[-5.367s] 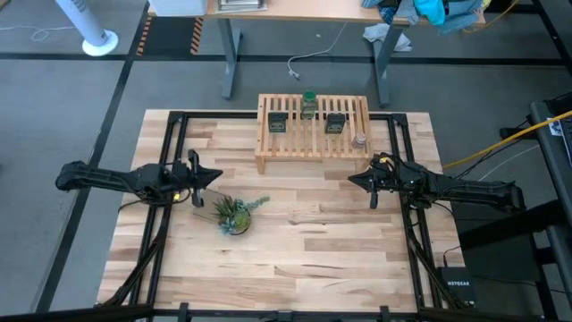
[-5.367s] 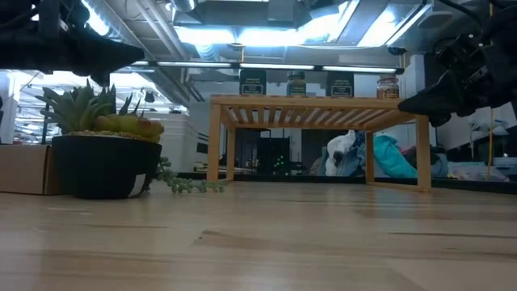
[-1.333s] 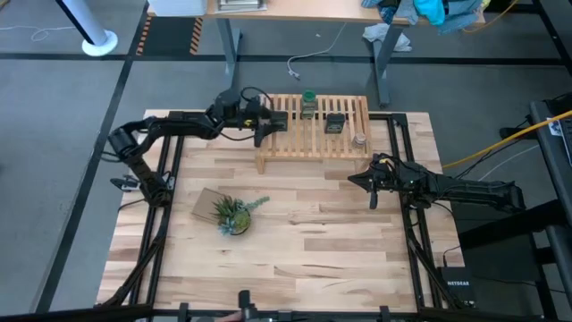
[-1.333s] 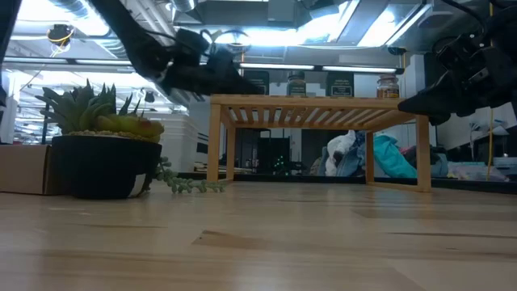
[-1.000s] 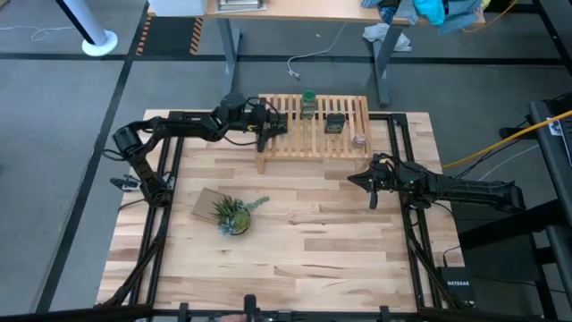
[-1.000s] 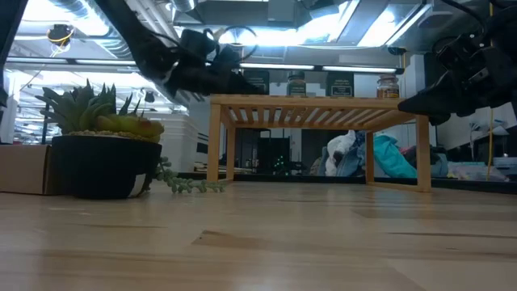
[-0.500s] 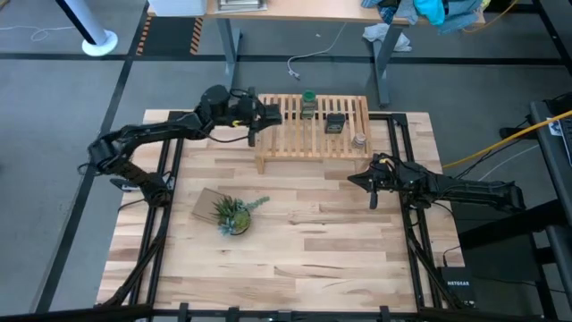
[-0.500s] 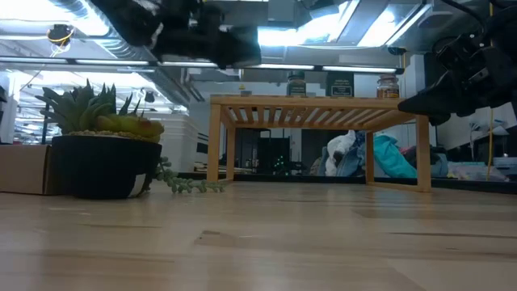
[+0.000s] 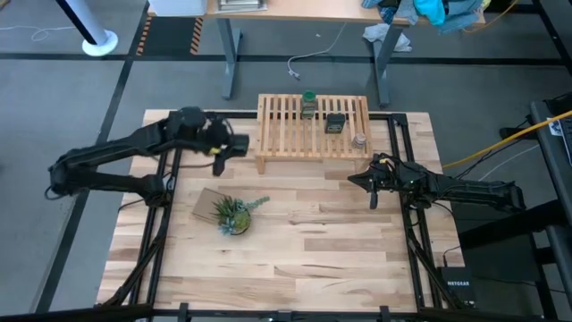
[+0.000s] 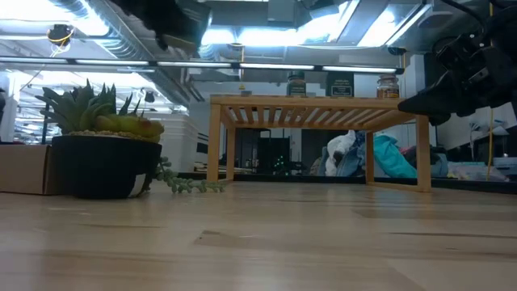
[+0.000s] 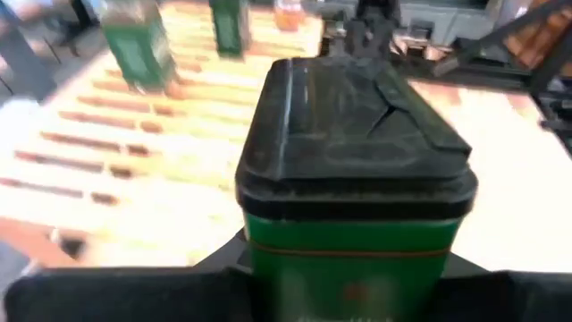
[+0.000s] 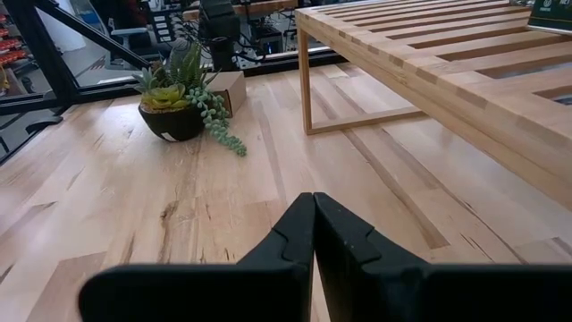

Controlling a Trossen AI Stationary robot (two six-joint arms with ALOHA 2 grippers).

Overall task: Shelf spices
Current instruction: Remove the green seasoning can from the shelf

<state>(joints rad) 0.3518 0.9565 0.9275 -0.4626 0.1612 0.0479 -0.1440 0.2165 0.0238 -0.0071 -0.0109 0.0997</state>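
The light-wood shelf point(image 9: 313, 134) stands at the table's far middle. On its slats stand a green-capped jar point(image 9: 308, 103), a dark tin point(image 9: 335, 122) and a tiny pale jar point(image 9: 359, 140). My left gripper point(image 9: 231, 146) hovers left of the shelf, shut on a green tin with a black lid point(image 11: 353, 152). In the low view it shows only at the top edge point(image 10: 178, 16). My right gripper point(image 9: 350, 182) waits shut, near the shelf's right front leg. My left gripper pinches the tin's green body point(image 11: 349, 259), below the black lid, between its two fingers point(image 11: 116, 295), one on each side. The tin stands upright in the hold, lid up. It is lifted clear of the shelf and the table.
A potted spiky plant point(image 9: 234, 213) with a trailing stem sits on the table's left half, beside a small cardboard box point(image 9: 204, 204). Black frame rails point(image 9: 165, 170) run along both table sides. Bare wood lies between plant and right gripper.
My left gripper has carried one dark tin off the shelf's left part. It rose, then drew back toward the table's left edge and slightly nearer. The tin is now clear of the shelf. The other containers have stayed in place.
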